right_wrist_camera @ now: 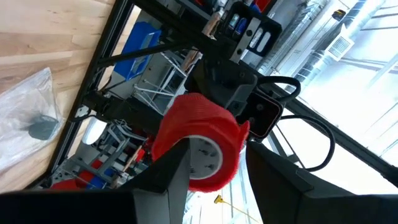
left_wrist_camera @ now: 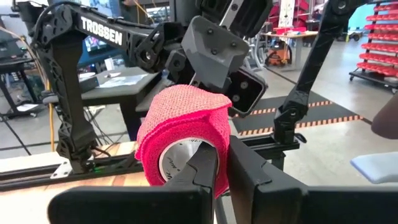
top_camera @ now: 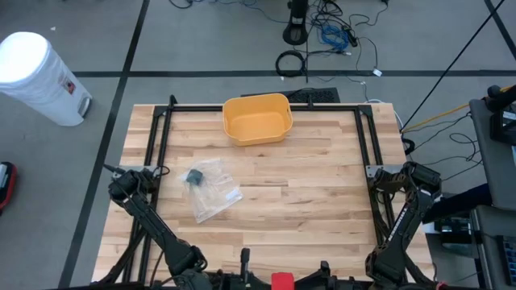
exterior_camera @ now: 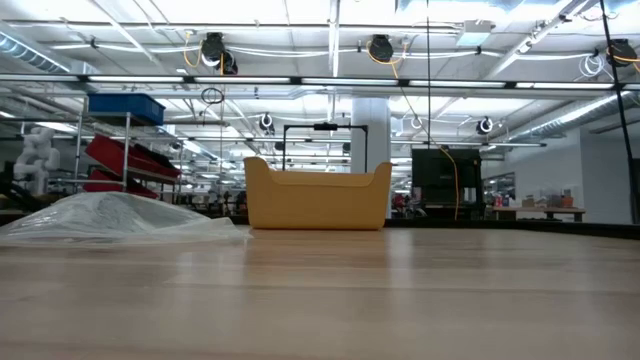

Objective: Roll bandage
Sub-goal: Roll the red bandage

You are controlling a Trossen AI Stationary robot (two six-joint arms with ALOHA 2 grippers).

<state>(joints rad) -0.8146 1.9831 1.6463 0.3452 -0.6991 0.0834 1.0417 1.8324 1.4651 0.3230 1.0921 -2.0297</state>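
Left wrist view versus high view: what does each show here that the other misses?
Only the left wrist view shows the pink bandage roll, held between the left gripper's fingers, with the other arm's wrist just behind it. Only the high view shows the yellow bin at the table's far edge and the clear plastic bag lying on the left side. Both show the wooden table and the black frame.

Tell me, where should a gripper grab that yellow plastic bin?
Grip the yellow plastic bin by one long wall's rim, coming straight down. It stands upright with its open top upward, so one finger should fit inside and one outside.
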